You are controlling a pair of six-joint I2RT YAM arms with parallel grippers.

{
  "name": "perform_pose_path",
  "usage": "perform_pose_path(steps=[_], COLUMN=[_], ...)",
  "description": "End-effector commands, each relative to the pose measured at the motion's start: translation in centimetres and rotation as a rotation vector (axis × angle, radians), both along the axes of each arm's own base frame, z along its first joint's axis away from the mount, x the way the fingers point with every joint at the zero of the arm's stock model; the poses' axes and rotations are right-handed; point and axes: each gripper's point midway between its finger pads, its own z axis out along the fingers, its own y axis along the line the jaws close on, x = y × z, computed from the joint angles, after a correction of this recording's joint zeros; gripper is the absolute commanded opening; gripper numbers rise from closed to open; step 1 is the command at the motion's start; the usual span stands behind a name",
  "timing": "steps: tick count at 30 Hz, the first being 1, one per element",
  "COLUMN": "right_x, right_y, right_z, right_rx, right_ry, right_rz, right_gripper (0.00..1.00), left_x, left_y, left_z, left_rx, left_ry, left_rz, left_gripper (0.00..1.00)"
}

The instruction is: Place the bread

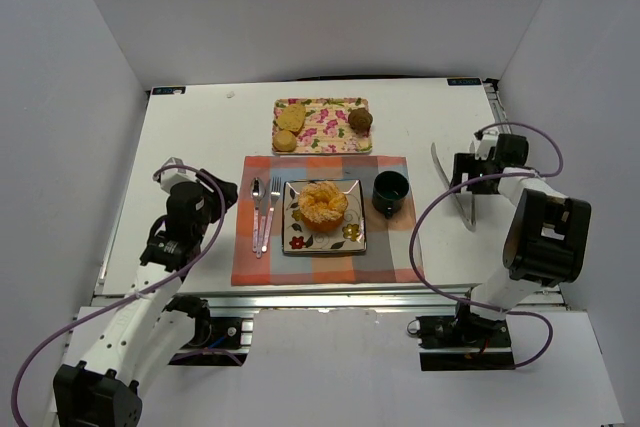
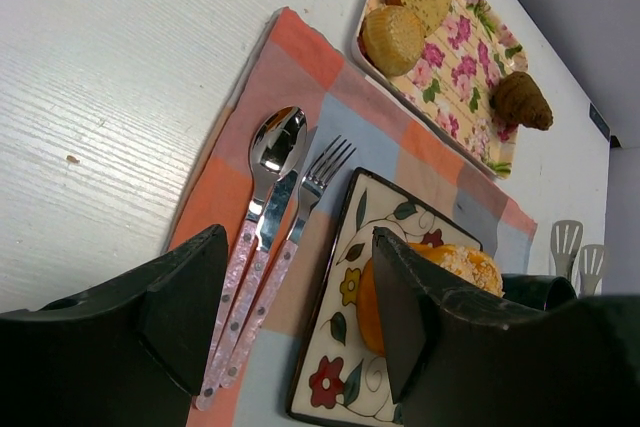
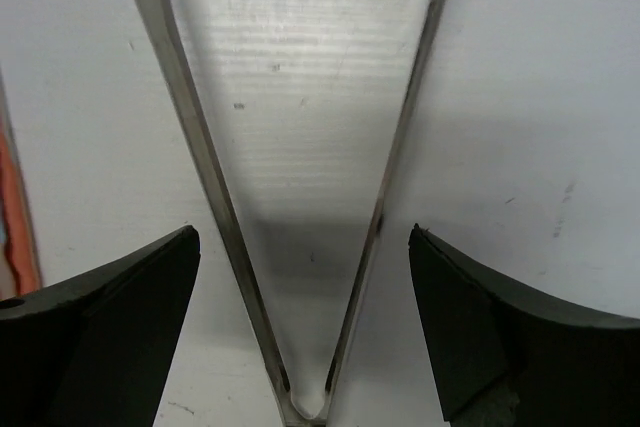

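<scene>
The bread [image 1: 323, 203], an orange-golden bun with a pale swirled top, lies on the square floral plate [image 1: 352, 240] in the middle of the checked placemat. In the left wrist view the bread [image 2: 466, 265] shows partly behind my right-hand finger, on the plate [image 2: 338, 352]. My left gripper [image 1: 225, 197] is open and empty, left of the cutlery; its opening [image 2: 300, 317] faces the cutlery and plate. My right gripper [image 1: 463, 173] is open at the right of the table, its fingers either side of metal tongs [image 3: 212, 197] that lie on the table, not touching them.
A spoon, knife and fork [image 1: 263, 213] lie left of the plate. A dark cup [image 1: 391, 192] stands to its right. A floral tray [image 1: 325, 132] behind holds tan rolls [image 1: 288, 127] and a dark muffin [image 1: 360, 119]. The tongs [image 1: 468, 215] lie right of the placemat. White walls enclose the table.
</scene>
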Motion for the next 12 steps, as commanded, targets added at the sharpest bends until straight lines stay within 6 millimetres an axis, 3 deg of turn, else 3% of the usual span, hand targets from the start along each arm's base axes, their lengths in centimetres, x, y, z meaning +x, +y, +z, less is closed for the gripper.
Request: perform_pose_path(steps=[1, 6, 8, 10, 12], right_x=[2.4, 4.1, 5.0, 5.4, 5.8], right_y=[-1.3, -1.7, -1.0, 0.2, 3.0], right_z=[6.6, 14.3, 17.8, 19.5, 21.6], right_rx=[-0.059, -0.136, -0.150, -0.146, -0.110], right_ry=[-0.128, -0.305, -0.380, -0.412, -0.460], right_rz=[0.000, 0.019, 0.024, 0.048, 0.127], right_gripper=[0.89, 0.89, 0.89, 0.90, 0.89], left_x=[0.6, 0.8, 1.0, 1.3, 1.5], left_y=[0.0, -0.2, -0.3, -0.4, -0.5], left_z=[2.2, 2.1, 2.4, 2.7, 2.9], left_rx=[-0.002, -0.002, 0.003, 0.012, 0.014], left_ry=[-0.054, -0.053, -0.054, -0.054, -0.060], left_rz=[-0.004, -0.014, -0.021, -0.025, -0.030], left_gripper=[0.69, 0.69, 0.69, 0.69, 0.69])
